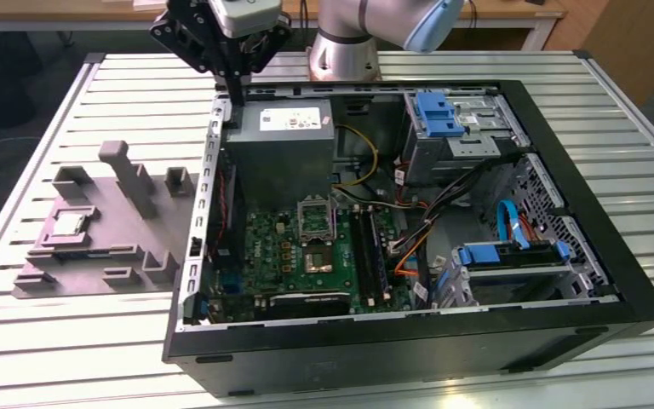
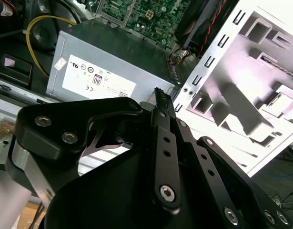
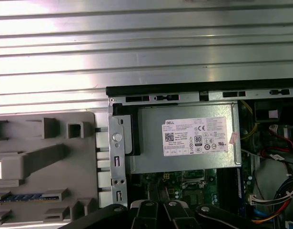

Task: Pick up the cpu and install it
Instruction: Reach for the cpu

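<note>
- A slatted metal desk [image 1: 54, 102] carries an open black computer case [image 1: 418, 341] lying on its side, its insides facing up.
- On the exterior view's left, just beside the case, a grey moulded tray [image 1: 111, 230] rests on the desk.
- The cpu [image 1: 71, 223], a small silvery square, lies flat in a square recess of that tray, towards its left side in the exterior view.
- The robot's black hand [image 1: 236, 92] hangs above the far corner of the case, on the tray's side, well apart from the cpu.
- In the second wrist view the hand's [image 2: 159, 95] two slim fingers [image 2: 166, 143] meet at their tips, pressed together with nothing between them.
- Beneath the hand sits a grey power supply box [image 1: 287, 149] with a white label, seen in both wrist views [image 2: 113, 52] [image 3: 151, 157].
- Further into the case lies a green motherboard [image 1: 293, 256] with a metal-framed socket [image 1: 316, 223] near its middle.
- Coloured cables and blue-handled drive bays fill the case's side at the exterior view's right.
</note>
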